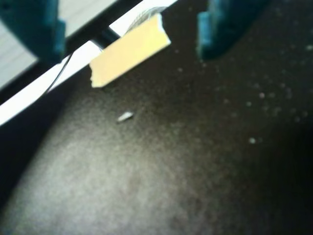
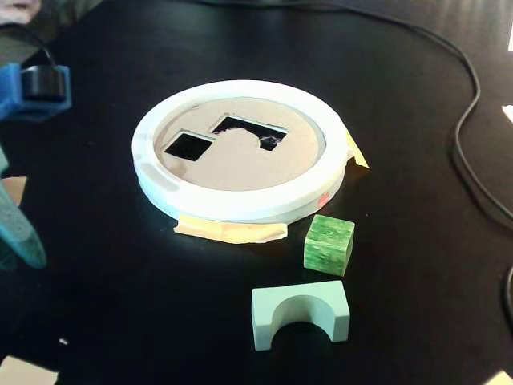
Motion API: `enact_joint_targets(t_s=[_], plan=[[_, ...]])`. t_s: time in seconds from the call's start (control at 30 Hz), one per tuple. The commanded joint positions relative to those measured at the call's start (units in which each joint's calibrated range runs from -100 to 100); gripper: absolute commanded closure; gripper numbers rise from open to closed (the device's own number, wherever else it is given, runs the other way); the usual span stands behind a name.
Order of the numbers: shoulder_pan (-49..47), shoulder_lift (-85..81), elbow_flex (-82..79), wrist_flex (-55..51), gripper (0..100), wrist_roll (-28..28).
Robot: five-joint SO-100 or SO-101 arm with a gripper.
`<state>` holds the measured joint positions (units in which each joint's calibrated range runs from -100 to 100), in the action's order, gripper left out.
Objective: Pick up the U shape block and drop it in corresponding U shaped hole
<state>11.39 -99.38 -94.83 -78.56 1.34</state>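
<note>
Block, U shape [image 2: 301,314], long axis left-right, notch toward cam.

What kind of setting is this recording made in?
Probably a hobby or lab tabletop rig for shape sorting: a black table, a taped-down sorter disc with cutouts, loose blocks such as the U block, and a trailing cable.

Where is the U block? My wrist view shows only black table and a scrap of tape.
Observer: In the fixed view the U block lies on the table in front of the white ring, with a green cube just behind it.
Operator: And its hole?
Observer: The U hole is in the tan disc inside that ring, right of a square hole. Both are empty.
</note>
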Motion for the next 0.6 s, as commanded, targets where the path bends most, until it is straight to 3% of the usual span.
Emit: enact_joint_targets(t_s=[0.0,0.57], plan=[[1.3,-0.6,-0.2,0.0,54,0.4],[1.2,-0.6,-0.2,0.0,54,0.4]])
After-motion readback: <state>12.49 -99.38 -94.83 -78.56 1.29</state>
